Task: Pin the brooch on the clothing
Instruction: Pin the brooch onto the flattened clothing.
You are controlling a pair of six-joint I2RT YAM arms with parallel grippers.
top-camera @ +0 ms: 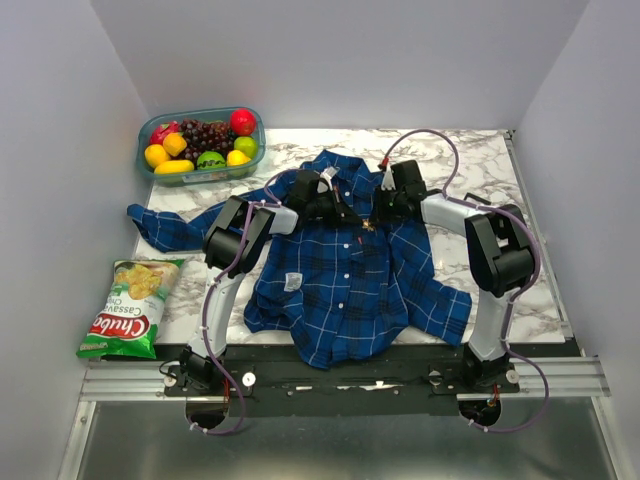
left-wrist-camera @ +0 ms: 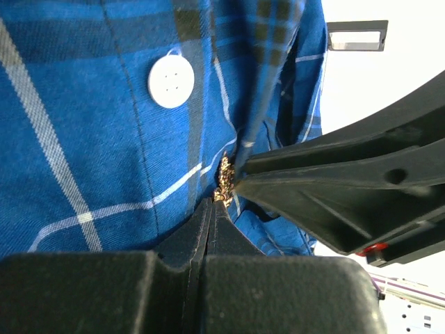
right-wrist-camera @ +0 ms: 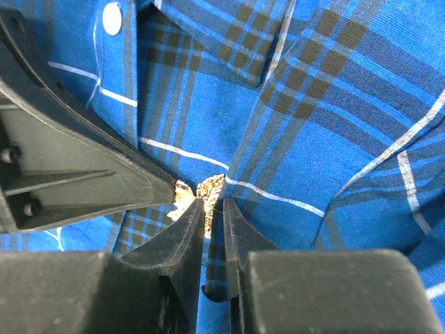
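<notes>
The clothing [top-camera: 340, 290], a blue plaid shirt, lies spread on the marble table with its collar at the far side. Both grippers meet at its upper chest. The brooch [left-wrist-camera: 226, 182] shows as a small golden-brown speckled piece against the fabric [left-wrist-camera: 83, 139]. My left gripper [left-wrist-camera: 213, 203] is shut, its tips pinching the brooch's edge. In the right wrist view the brooch [right-wrist-camera: 203, 189] sits at the tips of my right gripper [right-wrist-camera: 213, 203]. Its jaws stand a narrow gap apart, with a sliver of the brooch between them. The left gripper's fingers [right-wrist-camera: 83, 174] press in from the left.
A clear tub of fruit [top-camera: 200, 145] stands at the back left. A green chip bag [top-camera: 130, 305] lies at the front left. One sleeve [top-camera: 160, 228] stretches left across the table. A white button [left-wrist-camera: 171, 81] sits just above the brooch.
</notes>
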